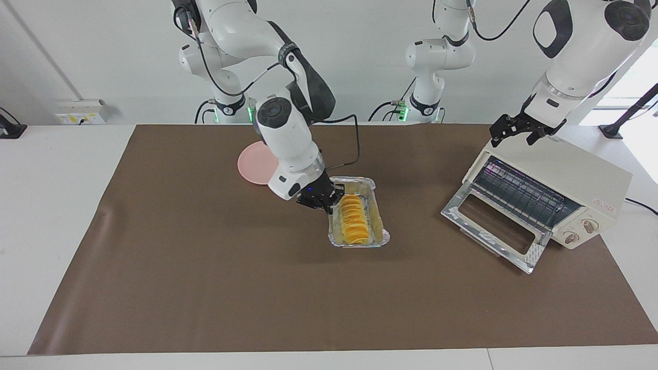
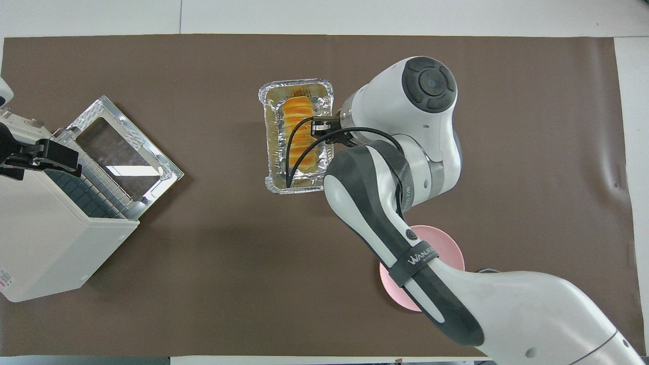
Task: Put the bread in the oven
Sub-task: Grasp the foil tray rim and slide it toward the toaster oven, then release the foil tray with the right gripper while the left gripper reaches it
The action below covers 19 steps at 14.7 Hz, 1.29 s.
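Observation:
The golden ridged bread (image 1: pixel 353 218) (image 2: pixel 300 132) lies in a crinkled foil tray (image 1: pixel 379 216) (image 2: pixel 269 147). My right gripper (image 1: pixel 329 201) (image 2: pixel 324 133) is shut on the tray's long rim on the right arm's side and holds it well above the middle of the mat. The cream-white oven (image 1: pixel 570 174) (image 2: pixel 45 243) stands at the left arm's end, its glass door (image 1: pixel 493 226) (image 2: pixel 127 152) dropped open and its wire rack showing. My left gripper (image 1: pixel 519 131) (image 2: pixel 45 157) stands open over the oven's top, above the door opening.
A round pink plate (image 1: pixel 254 164) (image 2: pixel 454 253) lies on the brown mat nearer to the robots than the tray, partly covered by the right arm. Bare mat lies between the tray and the oven's open door.

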Available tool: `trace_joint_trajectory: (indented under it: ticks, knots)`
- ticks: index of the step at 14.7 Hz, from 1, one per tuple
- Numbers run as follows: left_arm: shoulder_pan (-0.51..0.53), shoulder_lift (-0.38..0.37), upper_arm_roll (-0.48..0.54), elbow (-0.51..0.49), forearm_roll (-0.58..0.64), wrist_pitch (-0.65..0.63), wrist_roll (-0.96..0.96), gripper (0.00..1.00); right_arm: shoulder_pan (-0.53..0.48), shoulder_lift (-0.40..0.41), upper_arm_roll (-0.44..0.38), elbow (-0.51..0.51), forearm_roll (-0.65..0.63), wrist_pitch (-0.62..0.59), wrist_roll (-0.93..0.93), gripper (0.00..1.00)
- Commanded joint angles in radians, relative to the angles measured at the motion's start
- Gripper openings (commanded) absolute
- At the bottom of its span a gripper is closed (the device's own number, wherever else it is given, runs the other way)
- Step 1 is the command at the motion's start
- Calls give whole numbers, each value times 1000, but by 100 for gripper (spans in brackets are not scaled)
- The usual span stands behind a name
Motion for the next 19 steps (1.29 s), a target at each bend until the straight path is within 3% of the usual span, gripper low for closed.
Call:
trace_joint_trajectory:
  ticks: [1, 4, 11, 12, 14, 15, 16, 19]
  knots:
    - [-3, -12, 6, -10, -5, 5, 1, 100, 69, 144, -7, 176, -6, -17, 116, 0]
    - [-3, -12, 6, -12, -5, 5, 1, 100, 129, 215, -8, 217, -7, 23, 143, 0]
    - [-3, -12, 6, -12, -5, 5, 1, 100, 151, 258, -8, 159, -61, 164, 186, 0]
    - [-3, -12, 6, -10, -5, 5, 1, 100, 149, 258, -8, 162, -61, 152, 186, 5]
    - [-3, -12, 7, -12, -5, 2, 1, 100, 151, 257, -11, 162, -99, 140, 184, 58]
    - [-1, -12, 7, -12, -5, 2, 3, 100, 148, 252, -10, 165, -183, 114, 183, 71]
    - [-1, -12, 9, -10, -5, 5, 1, 100, 139, 242, -8, 170, -248, 75, 175, 98]
    - [-12, -11, 7, -7, -5, 14, -11, 100, 100, 162, -8, 173, -260, -27, 102, 100]
